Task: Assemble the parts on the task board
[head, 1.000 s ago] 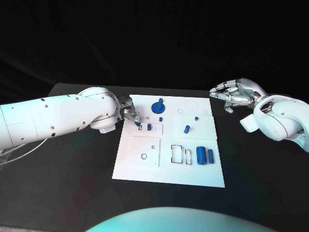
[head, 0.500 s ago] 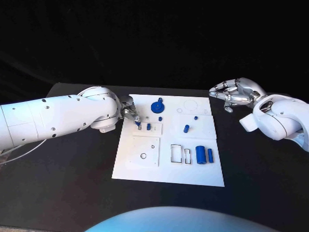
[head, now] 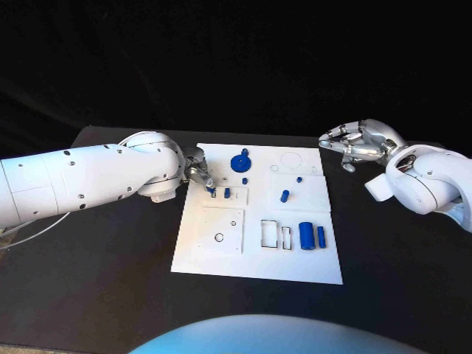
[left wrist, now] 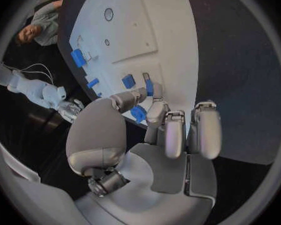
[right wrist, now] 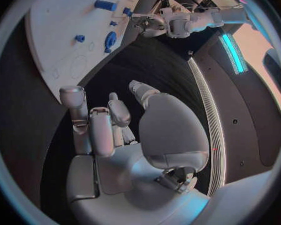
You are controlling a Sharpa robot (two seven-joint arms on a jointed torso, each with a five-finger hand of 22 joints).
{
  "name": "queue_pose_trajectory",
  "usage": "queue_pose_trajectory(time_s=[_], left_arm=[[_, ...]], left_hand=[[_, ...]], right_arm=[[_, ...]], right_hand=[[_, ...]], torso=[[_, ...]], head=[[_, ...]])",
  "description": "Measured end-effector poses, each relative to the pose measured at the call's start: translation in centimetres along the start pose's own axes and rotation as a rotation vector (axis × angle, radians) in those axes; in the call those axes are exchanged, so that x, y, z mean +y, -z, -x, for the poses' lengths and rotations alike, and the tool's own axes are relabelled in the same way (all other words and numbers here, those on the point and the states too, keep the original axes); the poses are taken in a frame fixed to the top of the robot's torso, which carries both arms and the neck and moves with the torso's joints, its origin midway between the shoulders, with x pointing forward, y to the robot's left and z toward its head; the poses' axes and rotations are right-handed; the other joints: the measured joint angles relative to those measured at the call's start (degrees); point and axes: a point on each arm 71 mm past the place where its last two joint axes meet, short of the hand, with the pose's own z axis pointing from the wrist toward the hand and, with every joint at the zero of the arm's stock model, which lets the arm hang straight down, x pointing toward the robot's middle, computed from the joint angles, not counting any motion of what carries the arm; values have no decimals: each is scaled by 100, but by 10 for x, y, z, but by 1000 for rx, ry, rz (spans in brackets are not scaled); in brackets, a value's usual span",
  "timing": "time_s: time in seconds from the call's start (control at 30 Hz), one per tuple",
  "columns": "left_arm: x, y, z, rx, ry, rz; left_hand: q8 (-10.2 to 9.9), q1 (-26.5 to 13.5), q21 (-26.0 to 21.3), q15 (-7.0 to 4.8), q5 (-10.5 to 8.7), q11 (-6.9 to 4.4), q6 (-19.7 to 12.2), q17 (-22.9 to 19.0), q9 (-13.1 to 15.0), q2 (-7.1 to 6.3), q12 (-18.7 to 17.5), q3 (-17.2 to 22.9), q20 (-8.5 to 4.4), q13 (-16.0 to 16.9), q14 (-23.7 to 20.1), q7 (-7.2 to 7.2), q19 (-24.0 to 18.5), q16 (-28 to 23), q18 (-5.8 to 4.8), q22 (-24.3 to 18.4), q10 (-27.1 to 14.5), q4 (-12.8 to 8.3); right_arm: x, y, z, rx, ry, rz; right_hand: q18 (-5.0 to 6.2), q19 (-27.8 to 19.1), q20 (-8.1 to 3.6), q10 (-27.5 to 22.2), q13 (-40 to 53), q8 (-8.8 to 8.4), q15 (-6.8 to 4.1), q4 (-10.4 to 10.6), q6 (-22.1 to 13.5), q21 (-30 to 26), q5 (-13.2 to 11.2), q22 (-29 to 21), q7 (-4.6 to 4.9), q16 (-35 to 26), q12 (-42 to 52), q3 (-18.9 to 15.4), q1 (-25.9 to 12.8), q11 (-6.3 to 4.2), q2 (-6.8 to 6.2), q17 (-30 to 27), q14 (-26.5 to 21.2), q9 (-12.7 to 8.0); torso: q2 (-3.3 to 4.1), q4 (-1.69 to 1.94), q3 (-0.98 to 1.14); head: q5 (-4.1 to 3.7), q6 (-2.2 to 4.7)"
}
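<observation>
White flat task board (head: 259, 251), left robot hand (head: 198, 175) pinching small blue part (head: 212, 190), right robot hand (head: 355, 144) curled, empty.

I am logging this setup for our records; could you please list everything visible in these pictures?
table: one, black, under everything.
task board: one, white, middle of the table.
round part: one, blue, far end of the board.
cylinders: two, blue, side by side on the board's near right area.
small parts: four, blue, spread over the board's far half.
held part: one, blue, pinched at the board's left edge.
left robot hand: one, silver, at the board's left edge, pinching the held part.
right robot hand: one, silver, off the board's far right corner, holding nothing.
</observation>
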Motion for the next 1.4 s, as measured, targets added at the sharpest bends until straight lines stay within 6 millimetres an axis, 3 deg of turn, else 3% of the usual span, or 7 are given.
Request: queue_pose_trajectory(time_s=[0.83,1.2,1.4], left_arm=[[1,0,-2,22,27,2],[1,0,-4,47,37,1],[1,0,-4,55,37,4]], left_hand=[[0,1,44,10,24,16,29,0,122,-1,44,27,0,81,9,-5,0,0,0,0,23,-27],[70,0,44,19,47,17,38,0,315,0,44,27,0,92,18,3,0,0,1,-1,24,-27],[81,-54,65,20,45,28,39,0,317,54,66,20,0,101,19,4,0,0,1,-1,36,-34]], right_arm=[[0,0,-1,1,-2,-1],[0,0,-1,1,-2,-1],[0,0,-1,1,-2,0]], right_hand=[[0,0,0,0,-6,0,0,32,0,-39,23,-13,0,0,0,-1,0,0,0,-8,0,0],[0,0,0,0,-6,0,0,32,0,-39,23,-12,0,0,0,-1,0,0,0,-8,0,0],[0,0,0,0,-5,0,0,32,0,-39,22,-12,0,0,0,-1,0,0,0,-8,0,0]], torso=[[-1,-1,1],[2,5,-3],[2,7,-2]], head=[[-4,23],[-12,22],[-6,20]])
